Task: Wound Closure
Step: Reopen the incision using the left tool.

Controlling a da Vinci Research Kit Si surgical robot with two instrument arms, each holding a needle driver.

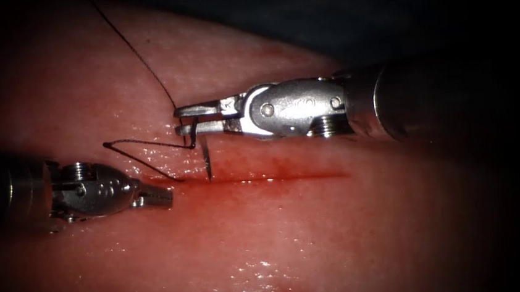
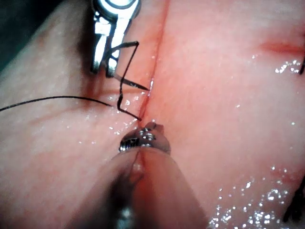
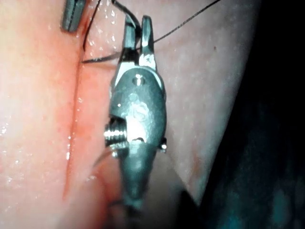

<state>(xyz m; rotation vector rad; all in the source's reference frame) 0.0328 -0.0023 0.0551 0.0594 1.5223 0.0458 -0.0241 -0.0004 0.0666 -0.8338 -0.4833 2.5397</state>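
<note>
— What does your right tool (image 1: 185, 120) hold?

— Its jaws are closed on the needle (image 1: 205, 156). You grip it near its back end, where the thread (image 1: 141, 56) joins. From the jaws the needle hangs down, and its point touches the tissue (image 1: 316, 234) at the upper edge of the cut (image 1: 287, 177), just under the tips of the jaws. I cannot tell if the point is already inside the tissue or only rests on it.

— And your left tool (image 1: 164, 199)?

— It holds nothing. Its jaws are closed, and they lie near the left end of the cut, a little to the left of the needle point and below it. In the left wrist view this tool (image 2: 151, 128) has its tip just beside the cut (image 2: 159, 43).

— Where does the thread run?

— From your right jaws one part goes up and away over the tissue, to the far side. Another part makes a bent loop to the left of the jaws and comes back down to the cut, close in front of your left tool. In the right wrist view the thread (image 3: 190, 19) passes across the jaws of the right tool (image 3: 138, 33).
</note>
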